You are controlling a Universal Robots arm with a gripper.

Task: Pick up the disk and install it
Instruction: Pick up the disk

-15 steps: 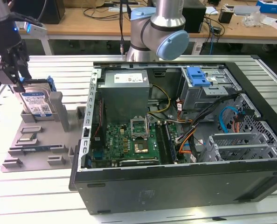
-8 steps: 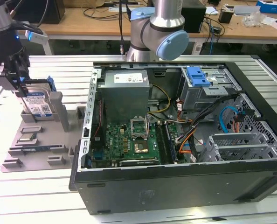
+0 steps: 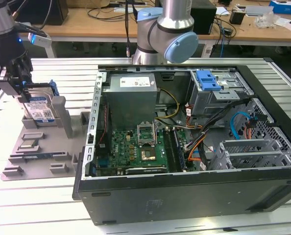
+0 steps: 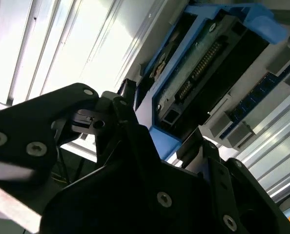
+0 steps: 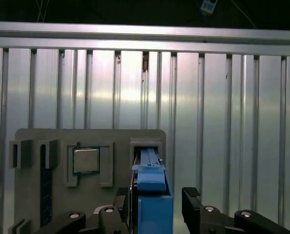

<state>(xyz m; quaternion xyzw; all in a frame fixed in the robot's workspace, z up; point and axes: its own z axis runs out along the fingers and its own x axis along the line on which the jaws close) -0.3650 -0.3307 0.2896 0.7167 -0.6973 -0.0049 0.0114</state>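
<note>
We are holding our claw [image 5: 155, 196] open around the disk [image 3: 40, 110], standing in the holder [image 3: 62, 113] at nine o'clock from the computer [image 3: 184, 198]. It looks stiff, heavy; its flat faces suit gripping.

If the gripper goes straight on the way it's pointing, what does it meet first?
Most likely the disk: the gripper straddles its blue-framed edge, standing in the grey holder. Depth is unclear, so the holder could come first.
</note>
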